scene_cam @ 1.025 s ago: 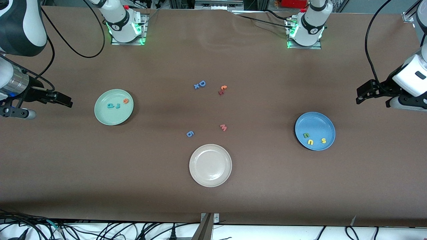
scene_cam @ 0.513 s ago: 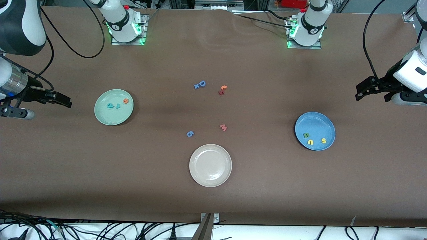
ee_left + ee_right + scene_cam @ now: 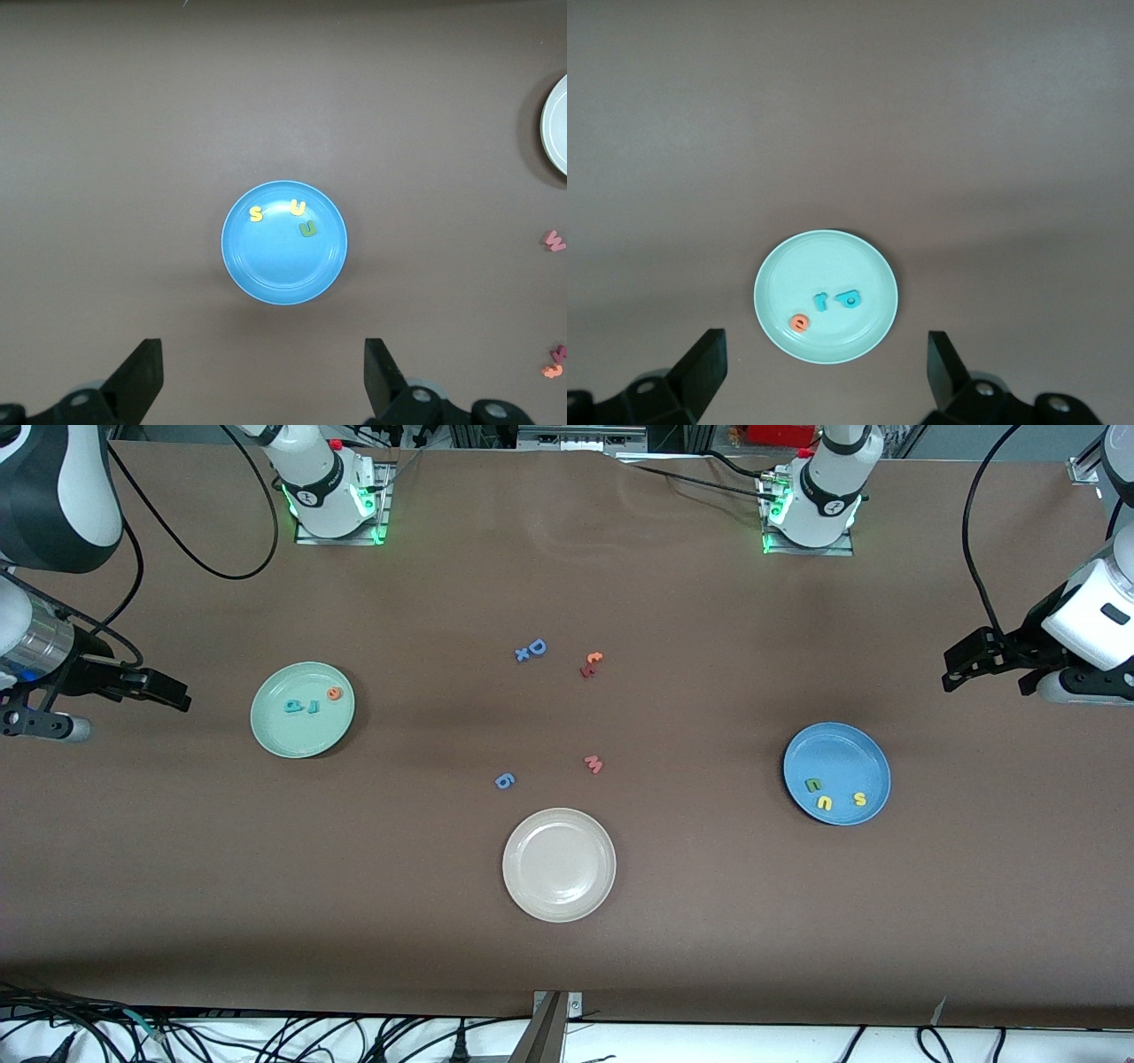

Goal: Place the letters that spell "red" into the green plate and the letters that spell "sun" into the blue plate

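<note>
The green plate (image 3: 292,735) lies toward the right arm's end of the table. It holds the orange "e" (image 3: 334,693), teal "r" (image 3: 311,707) and teal "d" (image 3: 293,707). The blue plate (image 3: 837,753) lies toward the left arm's end and holds the green "n" (image 3: 811,785), yellow "u" (image 3: 825,802) and yellow "s" (image 3: 858,798). My right gripper (image 3: 168,691) hangs open and empty above the table beside the green plate (image 3: 824,261). My left gripper (image 3: 988,682) hangs open and empty above the table beside the blue plate (image 3: 279,266).
An empty beige plate (image 3: 559,864) sits mid-table, nearest the front camera. Loose letters lie in the middle: a blue "D" with an "x" (image 3: 532,649), a red and orange pair (image 3: 591,663), a pink "w" (image 3: 594,763) and a blue "6" (image 3: 504,781).
The left gripper has drawn back slightly from the blue plate toward the bases. The right gripper has barely shifted. The letters and plates have not moved.
</note>
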You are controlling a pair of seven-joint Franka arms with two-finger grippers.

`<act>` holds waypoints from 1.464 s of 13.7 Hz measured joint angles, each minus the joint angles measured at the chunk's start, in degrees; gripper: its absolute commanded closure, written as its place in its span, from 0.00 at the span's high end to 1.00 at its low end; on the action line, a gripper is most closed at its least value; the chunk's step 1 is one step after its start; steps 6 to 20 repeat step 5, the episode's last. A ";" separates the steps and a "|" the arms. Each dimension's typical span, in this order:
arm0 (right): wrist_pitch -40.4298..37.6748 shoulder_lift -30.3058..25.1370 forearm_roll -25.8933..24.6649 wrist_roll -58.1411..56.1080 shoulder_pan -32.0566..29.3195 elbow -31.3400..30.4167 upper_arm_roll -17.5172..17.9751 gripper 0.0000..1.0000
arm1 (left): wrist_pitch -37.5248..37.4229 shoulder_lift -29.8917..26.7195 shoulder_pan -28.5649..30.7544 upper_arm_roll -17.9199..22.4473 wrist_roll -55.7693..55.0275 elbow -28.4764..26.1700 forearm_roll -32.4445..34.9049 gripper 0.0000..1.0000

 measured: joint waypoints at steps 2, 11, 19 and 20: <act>0.00 0.00 0.00 0.00 0.00 0.00 0.01 1.00 | -1.48 0.01 0.00 0.00 0.00 0.35 0.00 1.00; 0.00 0.00 0.00 -0.02 0.00 0.00 0.02 1.00 | -2.45 0.10 -0.04 0.00 0.00 1.15 0.00 1.00; 0.00 0.00 0.00 -0.02 0.00 0.00 0.02 1.00 | -2.45 0.10 -0.04 0.00 0.00 1.15 0.00 1.00; 0.00 0.00 0.00 -0.02 0.00 0.00 0.02 1.00 | -2.45 0.10 -0.04 0.00 0.00 1.15 0.00 1.00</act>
